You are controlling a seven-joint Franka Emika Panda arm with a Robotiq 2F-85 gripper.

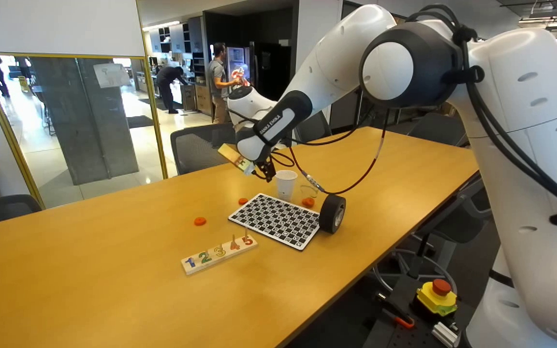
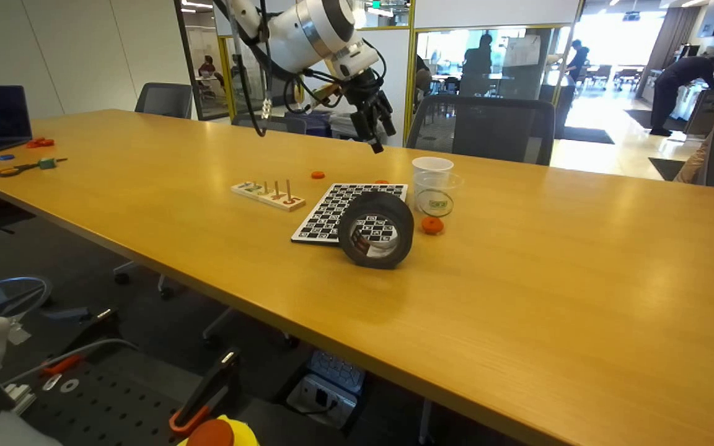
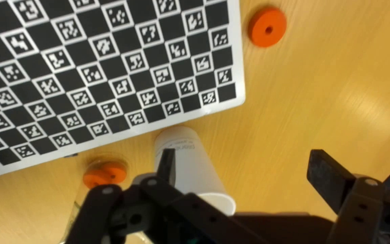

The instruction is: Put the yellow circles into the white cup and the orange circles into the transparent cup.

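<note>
Above the table, the Robotiq gripper is hovering with its jaws spread wide, gripping nothing. Beside the checkered board, the white cup is standing upright, partly covered by the gripper in the wrist view, its contents hidden. Just beside it, the faintly outlined transparent cup is standing upright, holding one or more orange circles at its base. Two others are lying flat on the table, one near the board.
</note>
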